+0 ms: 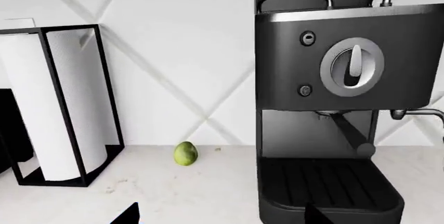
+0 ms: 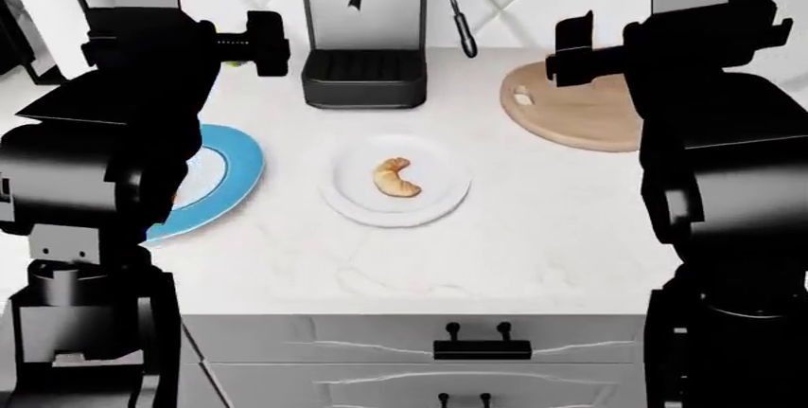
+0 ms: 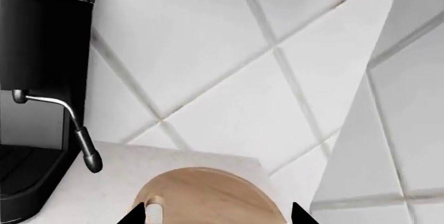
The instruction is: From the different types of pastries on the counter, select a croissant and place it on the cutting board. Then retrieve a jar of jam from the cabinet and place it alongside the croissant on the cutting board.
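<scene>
- The white speckled surface (image 2: 531,247) runs up to a tiled back wall, with grey drawers and black handles below its front edge.
- A dark espresso machine (image 2: 360,20) stands at the back edge near the middle, its steam wand hanging on the side toward the cutting board.
- A paper towel roll in a black frame (image 1: 59,104) stands by the back wall, with a small green fruit (image 1: 185,153) between it and the machine.
- The round wooden cutting board (image 2: 593,110) lies toward the back right; nothing rests on it.
- A blue-rimmed plate (image 2: 234,176) sits toward the left edge, partly behind the left arm.
- A white plate (image 2: 436,202) sits mid-surface.
- The croissant (image 2: 396,177) lies on that white plate, well apart from the board.
- The left end effector (image 2: 259,44) and right end effector (image 2: 569,53) hang raised, holding nothing; both look parted.
</scene>
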Controlling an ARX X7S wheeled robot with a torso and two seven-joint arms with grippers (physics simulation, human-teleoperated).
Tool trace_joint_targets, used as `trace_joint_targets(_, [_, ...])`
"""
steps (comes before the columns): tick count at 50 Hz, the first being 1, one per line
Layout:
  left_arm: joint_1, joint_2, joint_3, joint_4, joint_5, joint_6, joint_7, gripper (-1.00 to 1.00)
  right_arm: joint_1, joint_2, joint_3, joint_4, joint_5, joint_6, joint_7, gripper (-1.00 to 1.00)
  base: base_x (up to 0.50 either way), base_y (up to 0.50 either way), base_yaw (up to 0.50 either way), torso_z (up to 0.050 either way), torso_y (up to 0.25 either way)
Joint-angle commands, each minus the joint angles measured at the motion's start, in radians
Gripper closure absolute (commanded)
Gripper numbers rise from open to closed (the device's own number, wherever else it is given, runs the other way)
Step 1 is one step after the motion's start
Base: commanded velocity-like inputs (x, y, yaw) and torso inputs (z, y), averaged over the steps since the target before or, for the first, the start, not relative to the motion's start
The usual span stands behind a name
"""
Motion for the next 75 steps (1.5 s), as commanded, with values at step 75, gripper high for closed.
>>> trace_joint_targets(75, [-0.017,-0.029,-0.323,0.486,-0.341,-0.315,0.011,-1.0,-0.068,0.19,-0.515,-0.304,2.212,0.12,1.337,-1.0,0.21,0.0,0.0,0.0,0.001])
